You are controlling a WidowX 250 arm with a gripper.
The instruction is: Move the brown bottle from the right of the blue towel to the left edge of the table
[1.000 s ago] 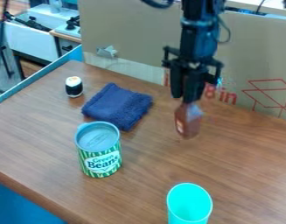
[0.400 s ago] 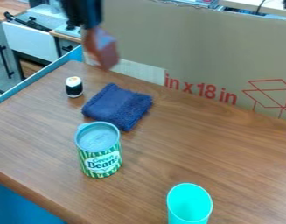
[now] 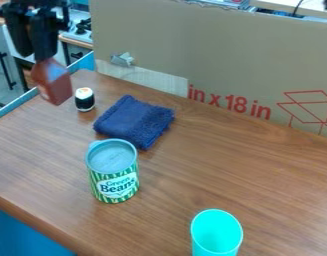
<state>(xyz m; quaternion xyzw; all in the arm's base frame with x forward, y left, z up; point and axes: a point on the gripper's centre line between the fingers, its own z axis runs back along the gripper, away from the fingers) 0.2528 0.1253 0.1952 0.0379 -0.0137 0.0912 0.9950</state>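
Note:
The black gripper hangs at the upper left, shut on a reddish-brown bottle-like object held above the table's back left part. Just right of the held object, a small black-and-white sushi-like piece stands on the table. Beside that lies a folded dark blue cloth. In front of the cloth is a green-striped can with a grey-blue lid, upright.
A turquoise cup stands upright near the bottom edge. Cardboard with red print walls off the table's back. A blue rim runs along the left edge of the wooden table.
From the middle of the back, the gripper has moved far left with the reddish-brown object in it. The cloth, can, cup and small piece have not moved.

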